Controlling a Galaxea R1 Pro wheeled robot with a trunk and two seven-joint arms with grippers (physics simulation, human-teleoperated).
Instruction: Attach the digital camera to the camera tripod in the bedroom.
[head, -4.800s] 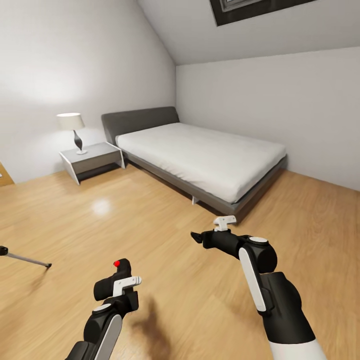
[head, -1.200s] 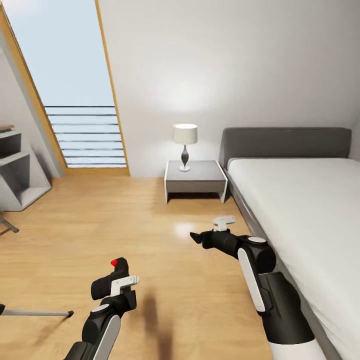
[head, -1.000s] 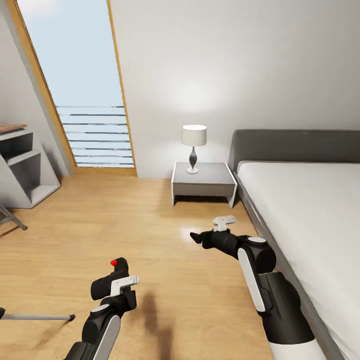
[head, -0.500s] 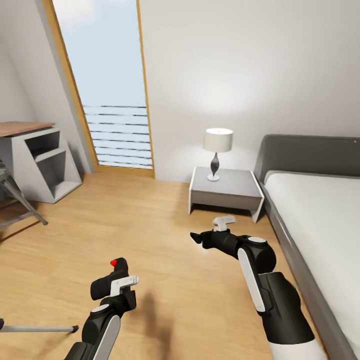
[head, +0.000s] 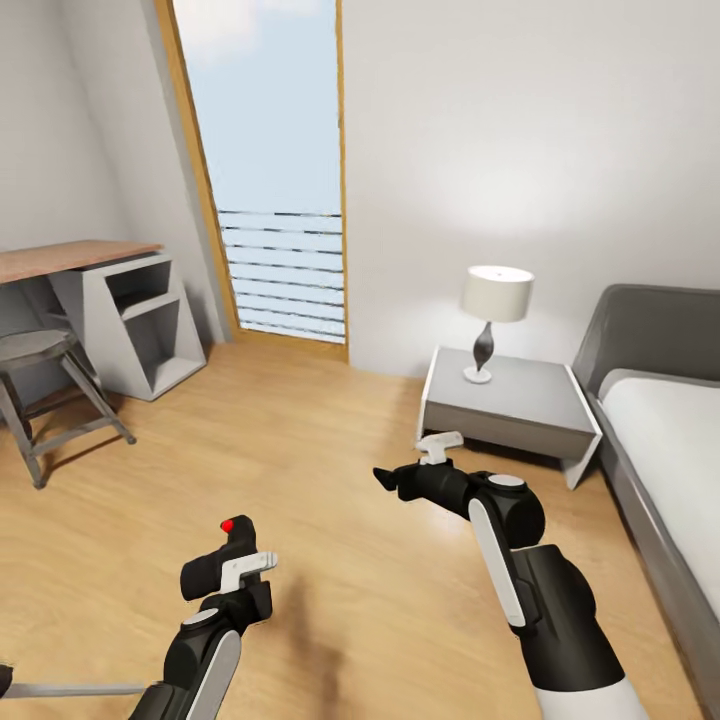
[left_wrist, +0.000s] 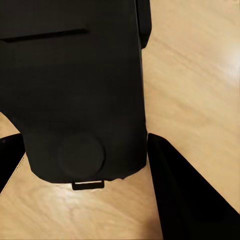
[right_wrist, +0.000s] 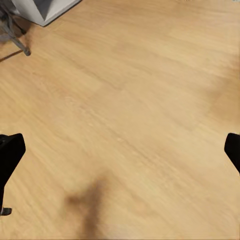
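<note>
Holding the digital camera (head: 228, 553) in your left fingers (left_wrist: 192, 197), right fingers (right_wrist: 10, 155) wide and empty, turn gently toward the camera tripod (head: 70, 689) leg beside your left arm.

We are viewing a home bedroom: a bed (head: 670, 450) is showing at the right edge, a nightstand (head: 510, 405) with a lamp (head: 493, 315) at center right, and a desk (head: 85, 300) with stool (head: 50, 395) at left.
</note>
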